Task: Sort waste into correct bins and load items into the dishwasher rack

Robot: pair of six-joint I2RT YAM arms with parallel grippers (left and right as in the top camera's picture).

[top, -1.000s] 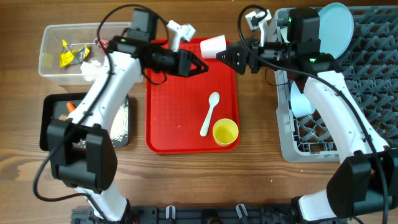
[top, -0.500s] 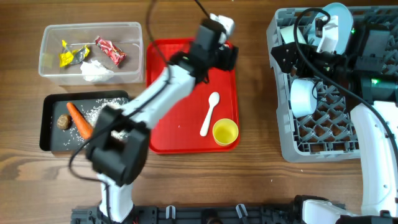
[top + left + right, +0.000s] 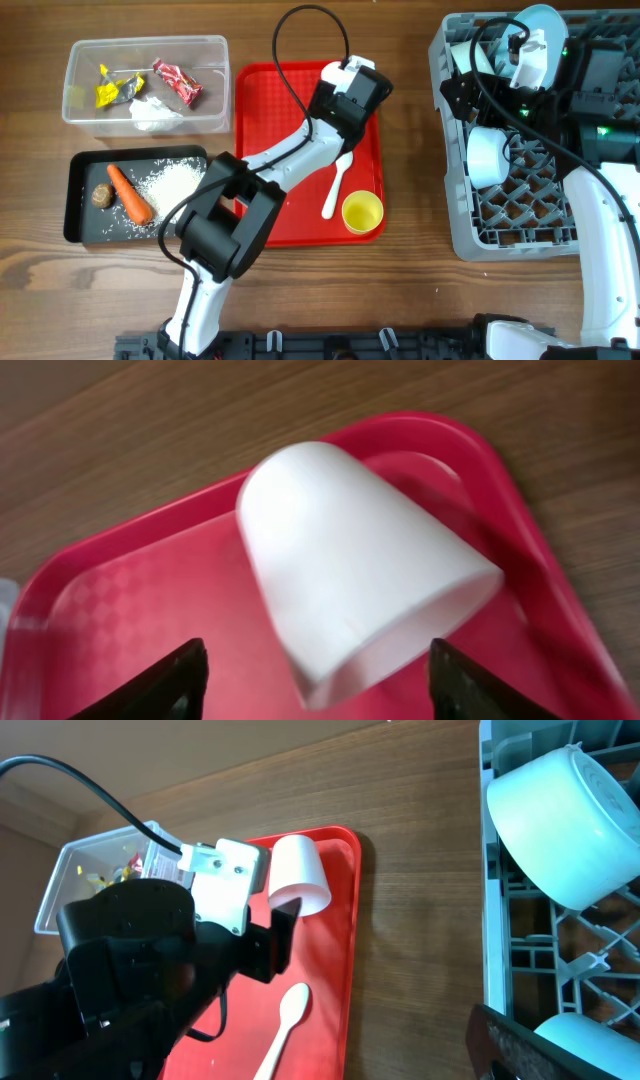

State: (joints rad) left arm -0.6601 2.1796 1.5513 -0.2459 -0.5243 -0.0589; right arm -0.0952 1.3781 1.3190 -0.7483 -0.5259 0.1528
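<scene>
left fingers [image 3: 180,685]: spread apart, one on either side of the mouth of a white, tapered plastic cup [image 3: 360,590], with a gap at each side; nothing is gripped.
right fingers [image 3: 505,1045]: a dark tip is shown, above the large grey plastic lattice rack [image 3: 455,220] at the right edge of the desk [image 3: 420,290]; they are open.
cup: laid on its side in the far right corner of the flat red plastic tray [image 3: 270,180], mouth toward the left fingers; smooth, unmarked, white.
step: picking the cup up for the rack is judged to be in hand.
next move: the left fingers would need to be advanced and closed lightly across the wall, since a round cup may roll.
</scene>
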